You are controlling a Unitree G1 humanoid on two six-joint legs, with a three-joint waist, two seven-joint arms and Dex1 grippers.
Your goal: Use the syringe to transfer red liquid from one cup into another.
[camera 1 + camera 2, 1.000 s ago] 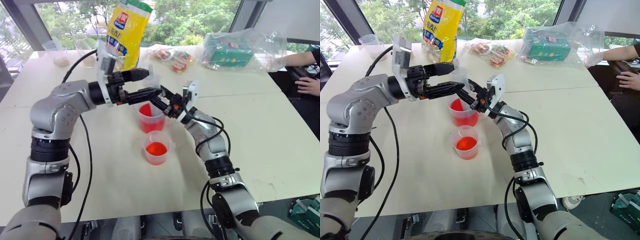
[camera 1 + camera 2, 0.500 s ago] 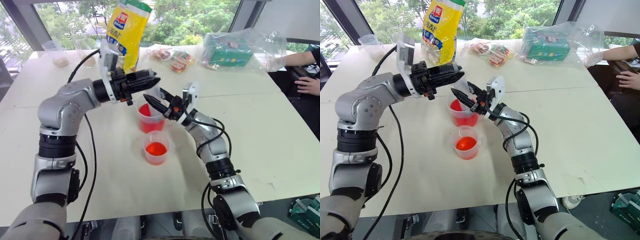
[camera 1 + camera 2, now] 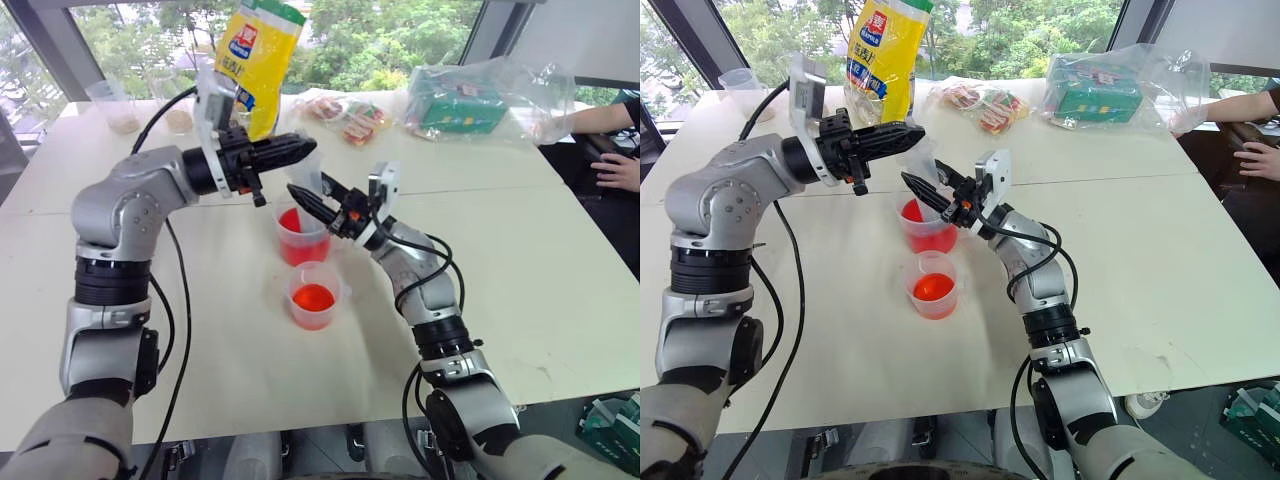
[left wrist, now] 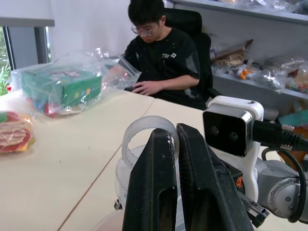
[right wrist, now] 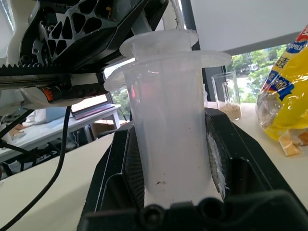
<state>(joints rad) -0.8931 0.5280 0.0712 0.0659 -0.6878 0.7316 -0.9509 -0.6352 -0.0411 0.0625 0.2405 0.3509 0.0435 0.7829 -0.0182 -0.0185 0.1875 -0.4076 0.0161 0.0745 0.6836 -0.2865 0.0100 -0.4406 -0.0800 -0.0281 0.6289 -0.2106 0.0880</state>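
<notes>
Two grippers share the light, stiff, slippery syringe (image 5: 168, 120) at frame centre: right gripper (image 3: 308, 203) clamps its barrel, left gripper (image 3: 300, 148) pinches the plunger ring.

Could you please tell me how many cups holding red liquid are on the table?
2: the wider cup sits under the syringe, and the smaller cup stands just in front of it, nearer the robot. Others may be hidden behind the arms.

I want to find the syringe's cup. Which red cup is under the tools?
The bigger, taller cup, farther from the robot. The syringe sits above it, in the tools. The small cup stands nearer, uncovered.
</notes>
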